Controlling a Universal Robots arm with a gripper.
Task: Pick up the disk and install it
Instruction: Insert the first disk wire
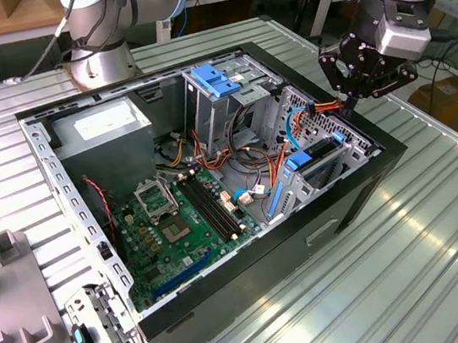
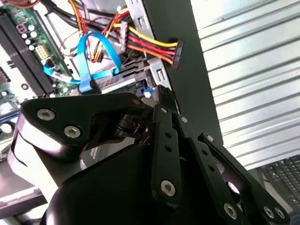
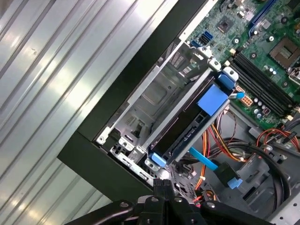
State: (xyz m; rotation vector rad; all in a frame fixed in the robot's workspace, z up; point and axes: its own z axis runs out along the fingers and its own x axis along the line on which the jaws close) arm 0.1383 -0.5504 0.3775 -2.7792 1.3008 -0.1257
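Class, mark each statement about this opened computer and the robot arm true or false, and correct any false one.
1. The computer case lies open on a ribbed metal table. True.
2. The gripper hangs over the processor socket. False: the socket is across the case. The gripper is above the case's edge at the exterior view's right, by the drive cage.
3. The disk, framed by blue rails, sits in the drive cage. True.
4. The grey power supply lies on the table outside the case. False: it sits inside the case, in a corner.
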